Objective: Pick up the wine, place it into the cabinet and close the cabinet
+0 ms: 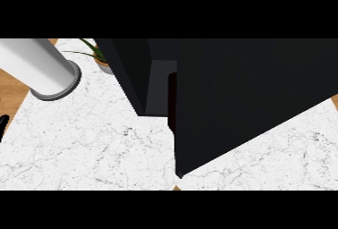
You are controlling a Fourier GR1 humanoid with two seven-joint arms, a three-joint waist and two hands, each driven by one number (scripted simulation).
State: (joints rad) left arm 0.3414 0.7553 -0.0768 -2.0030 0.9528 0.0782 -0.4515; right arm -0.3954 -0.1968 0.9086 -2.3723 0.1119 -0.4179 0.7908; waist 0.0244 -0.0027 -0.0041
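A black cabinet point(132, 71) stands at the back of the white marble counter point(86, 143). Its big dark door point(251, 98) stands ajar and fills the middle and right of the view, with its lower corner near the counter's front edge. In the narrow gap between door and cabinet wall, a thin dark upright strip point(172, 100) shows against the dark grey inside; it looks like the wine bottle, mostly hidden. Only a black sliver of my left hand point(2, 127) shows at the left edge. My right hand is nowhere to be seen.
A tall white cylinder point(40, 67) with a grey rim stands at the back left. A potted green plant point(97, 54) sits just left of the cabinet. Wooden floor shows beyond the counter's left corner.
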